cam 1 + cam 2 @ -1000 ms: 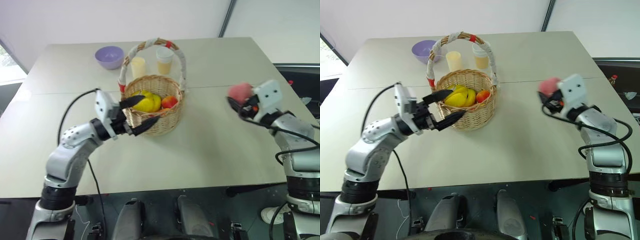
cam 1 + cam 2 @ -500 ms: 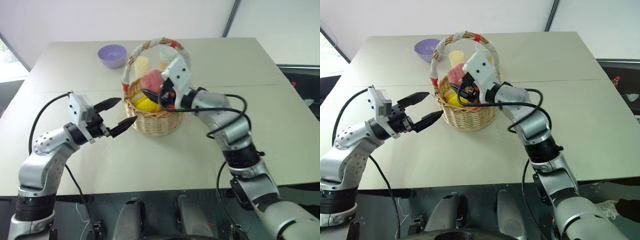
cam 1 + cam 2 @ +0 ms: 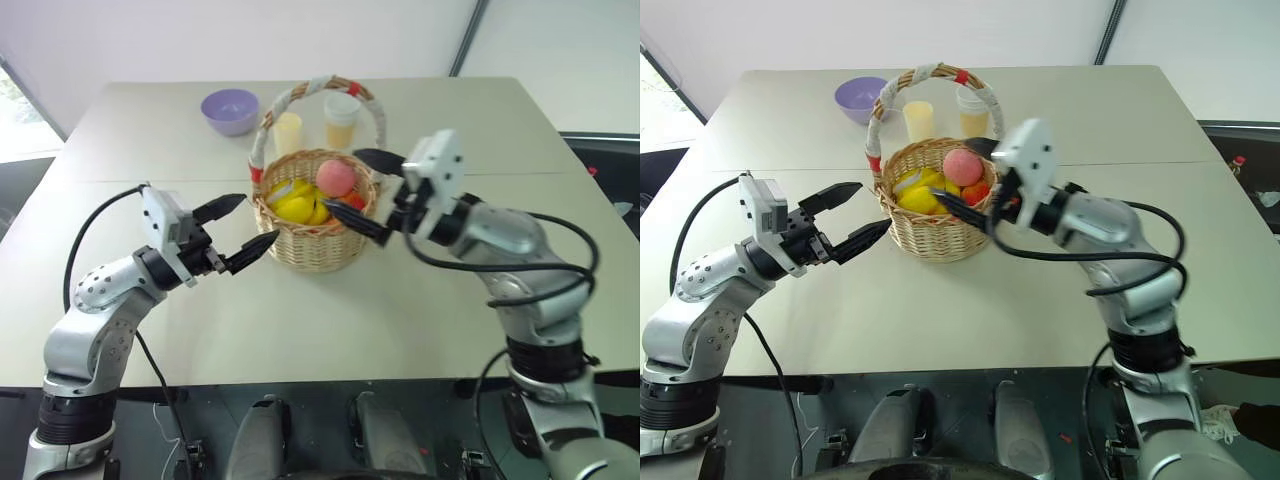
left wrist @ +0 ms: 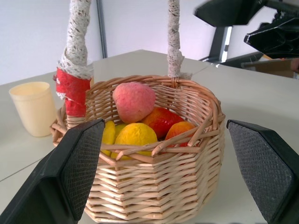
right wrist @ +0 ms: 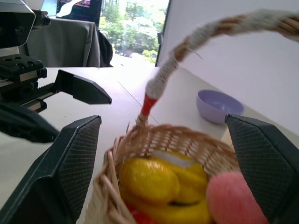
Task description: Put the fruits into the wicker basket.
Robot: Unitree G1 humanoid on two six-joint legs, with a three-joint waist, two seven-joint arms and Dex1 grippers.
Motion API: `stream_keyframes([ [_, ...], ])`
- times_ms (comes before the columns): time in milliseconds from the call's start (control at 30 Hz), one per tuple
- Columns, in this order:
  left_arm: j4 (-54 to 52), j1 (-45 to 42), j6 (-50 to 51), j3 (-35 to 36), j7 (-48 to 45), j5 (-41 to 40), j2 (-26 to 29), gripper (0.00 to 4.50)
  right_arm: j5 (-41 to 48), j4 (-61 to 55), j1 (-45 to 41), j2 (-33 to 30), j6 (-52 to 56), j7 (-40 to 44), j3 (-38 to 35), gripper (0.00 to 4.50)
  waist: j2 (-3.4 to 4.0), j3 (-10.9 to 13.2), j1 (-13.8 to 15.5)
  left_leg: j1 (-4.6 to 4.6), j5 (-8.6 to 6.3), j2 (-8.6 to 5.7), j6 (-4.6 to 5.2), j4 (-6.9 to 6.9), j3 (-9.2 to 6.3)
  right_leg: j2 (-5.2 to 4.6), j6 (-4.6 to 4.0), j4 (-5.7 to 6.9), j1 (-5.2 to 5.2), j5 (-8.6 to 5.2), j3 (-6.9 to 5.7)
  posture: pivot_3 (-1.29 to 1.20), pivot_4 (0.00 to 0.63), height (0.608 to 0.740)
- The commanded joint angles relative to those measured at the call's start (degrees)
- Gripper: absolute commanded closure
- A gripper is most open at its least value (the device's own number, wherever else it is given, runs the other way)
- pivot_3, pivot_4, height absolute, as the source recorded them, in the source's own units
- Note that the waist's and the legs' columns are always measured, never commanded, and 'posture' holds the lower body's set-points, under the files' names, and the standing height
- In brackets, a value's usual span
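A purple bowl [image 3: 230,110] and two pale yellow cups [image 3: 288,132] stood behind the round tan wicker basket [image 3: 315,240] on the worktop [image 3: 420,300]. The round pink peach [image 3: 337,178] lay atop the fruits inside, between the open, empty left gripper [image 3: 238,229] and right gripper [image 3: 366,190].

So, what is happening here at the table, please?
A two-armed robot is collecting toy fruits into a wicker basket on the table. The pink peach lies on top of the yellow and red fruits inside. The right gripper hangs open and empty at the basket's rim. The left gripper, also open and empty, waits beside the basket. A purple bowl and two pale cups stand behind.
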Motion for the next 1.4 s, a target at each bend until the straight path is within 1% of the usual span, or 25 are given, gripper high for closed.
stream_keyframes([
  [33, 0.2, -1.9, -0.6, -0.5, -0.7, -0.7, -0.6, 0.00, -2.7, 3.3, -1.4, 1.9, -0.3, -6.3, -0.9, 0.07, 0.00, 0.0, -0.2, 0.03, 0.00, 0.01, 0.00, 0.00, 0.01, 0.08, -0.01, 0.01, 0.00, 0.00, 0.00, 0.00, 0.150, 0.740],
  [67, 0.3, -2.1, -0.6, -0.7, -0.9, -0.6, -0.7, 0.00, -3.5, 4.6, -1.8, 2.4, -0.5, -7.6, -0.7, 0.07, 0.00, 0.0, -0.3, 0.04, 0.01, 0.02, -0.01, 0.00, -0.01, 0.16, -0.02, 0.05, -0.01, 0.00, 0.00, 0.00, 0.150, 0.740],
  [133, 0.8, -2.8, -0.8, -1.1, -1.0, -0.2, -1.3, 0.00, -5.5, 10.3, -3.7, 5.6, -2.0, -11.9, -1.0, 0.07, 0.00, 0.0, -0.6, 0.05, 0.01, 0.02, -0.02, 0.00, -0.03, 0.20, -0.03, 0.12, -0.01, -0.01, 0.00, 0.00, 0.150, 0.740],
  [200, 1.0, -3.3, -0.9, -1.5, -0.9, -0.1, -1.8, 0.00, -7.3, 16.7, -6.0, 8.2, -5.2, -13.7, -0.6, 0.07, 0.00, 0.0, -0.8, 0.04, 0.02, 0.01, -0.04, 0.00, -0.02, 0.18, -0.03, 0.15, -0.04, -0.01, 0.02, 0.00, 0.150, 0.740],
  [367, 0.4, -3.2, -0.9, -2.1, -0.4, 0.1, -2.4, 0.00, -8.9, 26.9, -10.0, 11.6, -11.0, -14.0, -0.2, 0.07, 0.01, 0.0, -0.9, -0.05, 0.03, -0.01, -0.04, -0.01, -0.02, 0.12, -0.02, 0.15, -0.12, 0.00, 0.03, 0.00, 0.150, 0.740],
  [467, -0.2, -2.8, -0.9, -2.0, 0.0, 0.1, -2.7, 0.00, -8.4, 29.0, -10.9, 12.2, -12.0, -13.9, -1.1, 0.88, 0.01, 0.0, -0.8, -0.06, 0.02, 0.00, -0.04, -0.02, -0.03, 0.08, -0.02, 0.14, -0.12, 0.00, 0.03, 0.00, 0.150, 0.740],
  [567, -1.0, -2.0, -0.8, -2.0, 0.4, -0.1, -2.8, 0.00, -7.6, 28.8, -10.9, 12.3, -12.3, -13.5, -1.6, 2.41, 0.02, 0.0, -0.8, -0.07, 0.02, 0.01, -0.04, -0.02, -0.04, 0.03, -0.02, 0.14, -0.12, 0.00, 0.03, 0.00, 0.150, 0.740],
  [667, -1.1, -1.9, -0.9, -2.2, 0.7, 0.0, -3.0, 0.00, -7.3, 27.6, -10.2, 12.2, -12.2, -13.2, -1.8, 4.07, 0.02, 0.0, -0.8, -0.06, 0.03, 0.01, -0.04, -0.02, -0.04, 0.03, -0.02, 0.14, -0.12, 0.00, 0.03, 0.00, 0.150, 0.740],
  [700, -1.1, -1.9, -0.9, -2.3, 0.8, 0.0, -3.1, 0.00, -7.2, 27.2, -10.0, 12.1, -12.1, -13.3, -1.9, 4.45, 0.02, 0.0, -0.8, -0.06, 0.03, 0.01, -0.04, -0.02, -0.05, 0.03, -0.02, 0.15, -0.12, 0.00, 0.03, 0.00, 0.150, 0.740],
  [800, -0.9, -2.4, -0.8, -2.8, 0.7, 0.1, -3.3, 0.00, -7.2, 25.2, -9.3, 11.4, -11.7, -14.5, -3.1, 4.43, 0.02, 0.0, -0.9, -0.06, 0.02, 0.01, -0.04, -0.02, -0.04, 0.03, -0.02, 0.14, -0.12, 0.00, 0.03, 0.00, 0.150, 0.740],
  [867, -0.5, -3.1, -0.9, -3.1, 0.6, 0.2, -3.4, 0.00, -7.7, 23.3, -8.6, 9.5, -11.8, -15.7, -5.1, 4.43, 0.02, 0.0, -0.7, -0.07, 0.02, 0.01, -0.04, -0.02, -0.04, 0.03, -0.02, 0.14, -0.12, 0.00, 0.03, 0.00, 0.150, 0.740],
  [1033, 0.5, -4.2, -0.9, -3.2, 0.0, 0.1, -3.2, 0.00, -10.4, 22.9, -6.9, 0.8, -13.1, -20.3, -13.3, 4.43, 0.03, 0.0, 0.6, -0.11, 0.02, -0.05, -0.04, -0.01, -0.03, -0.03, -0.01, 0.09, -0.12, 0.00, 0.03, 0.00, 0.150, 0.740],
  [1067, 0.9, -4.5, -1.0, -3.5, -0.2, 0.2, -3.3, 0.00, -10.9, 24.3, -6.4, -1.4, -13.7, -21.4, -15.8, 4.43, 0.03, 0.0, 0.7, -0.11, 0.02, -0.07, -0.03, -0.02, -0.03, -0.04, -0.01, 0.07, -0.11, 0.00, 0.04, 0.00, 0.150, 0.740],
  [1167, 1.9, -5.5, -1.3, -4.3, -0.4, 0.5, -3.8, 0.00, -11.8, 29.7, -5.7, -5.3, -15.8, -24.9, -21.3, 4.43, 0.02, 0.0, 0.6, -0.14, 0.01, -0.11, -0.01, -0.02, 0.01, -0.03, -0.01, -0.01, -0.11, 0.00, 0.04, 0.00, 0.150, 0.740],
  [1233, 2.6, -6.2, -1.4, -4.7, -0.4, 0.8, -4.2, 0.00, -11.9, 33.7, -5.8, -6.2, -17.9, -26.6, -23.6, 4.43, 0.02, 0.0, 0.4, -0.14, 0.01, -0.13, -0.01, -0.02, 0.03, 0.02, -0.01, -0.02, -0.10, 0.00, 0.04, 0.00, 0.150, 0.740],
  [1400, 3.2, -6.8, -1.7, -5.0, -0.3, 1.2, -4.9, 0.00, -11.7, 39.9, -5.3, -6.5, -22.1, -28.1, -25.9, 4.43, 0.12, 0.0, -0.9, -0.03, 0.01, -0.03, -0.01, -0.05, 0.14, 0.17, -0.01, 0.02, -0.10, 0.00, 0.15, 0.00, 0.150, 0.740],
])
